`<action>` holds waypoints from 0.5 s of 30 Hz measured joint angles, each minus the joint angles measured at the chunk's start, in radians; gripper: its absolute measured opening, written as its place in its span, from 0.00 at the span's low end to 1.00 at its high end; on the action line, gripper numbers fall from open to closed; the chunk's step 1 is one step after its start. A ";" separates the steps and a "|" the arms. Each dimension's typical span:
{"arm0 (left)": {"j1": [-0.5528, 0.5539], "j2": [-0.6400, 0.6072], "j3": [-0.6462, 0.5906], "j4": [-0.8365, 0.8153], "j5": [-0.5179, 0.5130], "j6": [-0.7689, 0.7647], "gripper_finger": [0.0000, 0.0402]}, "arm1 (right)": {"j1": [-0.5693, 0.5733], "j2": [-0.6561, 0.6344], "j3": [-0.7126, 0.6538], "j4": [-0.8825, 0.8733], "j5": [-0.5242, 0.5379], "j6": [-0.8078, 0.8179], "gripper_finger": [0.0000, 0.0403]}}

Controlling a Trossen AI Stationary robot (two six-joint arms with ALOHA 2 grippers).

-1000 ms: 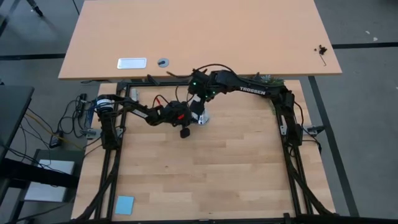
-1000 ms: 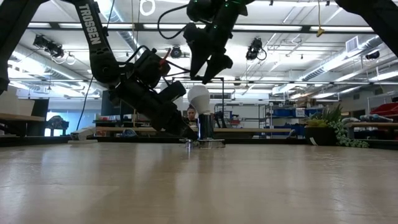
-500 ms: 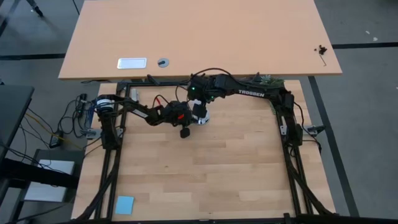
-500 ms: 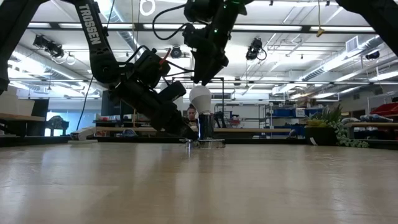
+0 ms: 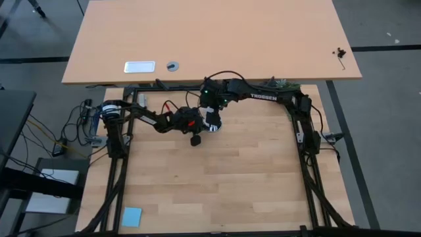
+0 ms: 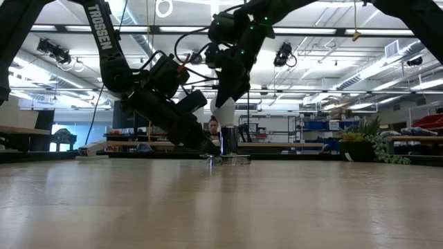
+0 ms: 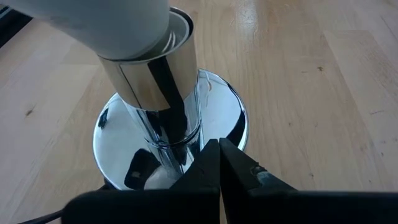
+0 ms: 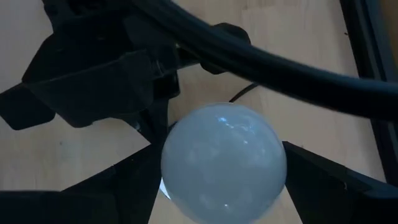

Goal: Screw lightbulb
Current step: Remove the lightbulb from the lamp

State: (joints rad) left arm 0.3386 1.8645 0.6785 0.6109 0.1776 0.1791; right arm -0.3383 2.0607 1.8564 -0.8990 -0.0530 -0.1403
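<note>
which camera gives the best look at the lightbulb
The right wrist view: the lightbulb fills it, between the open right gripper fingers. Left wrist shows its lower part in the socket; low view a sliver; high view barely.

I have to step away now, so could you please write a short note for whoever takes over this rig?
Left gripper: shut, pressed low against the chrome socket, steadying it.
Right gripper: open, fingers on either side of the lightbulb from above, not clamped.
The lightbulb stands upright in the socket near the table's back middle.
Done: bulb seated.
Left: grip and turn it; how far it is threaded cannot be seen.
</note>
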 joint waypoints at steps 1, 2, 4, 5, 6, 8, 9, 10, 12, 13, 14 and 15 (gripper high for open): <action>0.000 0.000 0.000 0.000 0.000 0.000 0.00 | 0.000 0.000 -0.001 0.003 0.002 -0.001 0.78; 0.000 0.000 0.000 0.000 0.000 0.001 0.00 | 0.000 0.000 -0.002 0.005 0.004 -0.002 0.77; 0.000 0.000 0.000 0.000 0.000 0.001 0.00 | 0.000 0.000 -0.002 0.007 0.006 -0.009 0.74; 0.000 0.000 0.000 0.000 0.000 0.001 0.00 | 0.000 0.000 -0.002 0.008 0.006 -0.009 0.73; 0.000 0.000 0.000 0.000 0.000 0.001 0.00 | 0.000 0.000 -0.001 0.006 0.006 -0.010 0.71; 0.000 0.000 0.000 0.000 0.000 0.001 0.00 | 0.000 0.000 0.001 0.003 0.006 -0.012 0.67; 0.000 0.000 0.000 0.000 0.000 0.001 0.00 | 0.000 0.000 0.001 0.003 0.006 -0.016 0.66; 0.000 0.000 0.000 0.000 0.000 0.001 0.00 | 0.000 0.000 0.002 0.002 0.006 -0.018 0.65; 0.000 0.000 0.000 0.000 0.000 0.001 0.00 | 0.002 -0.004 0.002 0.000 0.007 -0.021 0.65; 0.000 0.000 0.000 0.000 0.000 0.001 0.00 | 0.003 -0.006 0.002 -0.002 0.008 -0.021 0.65; 0.000 0.000 0.000 0.000 0.000 0.001 0.00 | 0.005 -0.013 0.002 -0.005 0.009 -0.021 0.66; 0.000 0.000 0.000 0.000 0.000 0.001 0.00 | 0.005 -0.021 0.002 -0.010 0.009 -0.021 0.67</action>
State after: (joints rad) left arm 0.3386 1.8645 0.6785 0.6112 0.1772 0.1802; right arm -0.3329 2.0399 1.8580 -0.9090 -0.0441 -0.1616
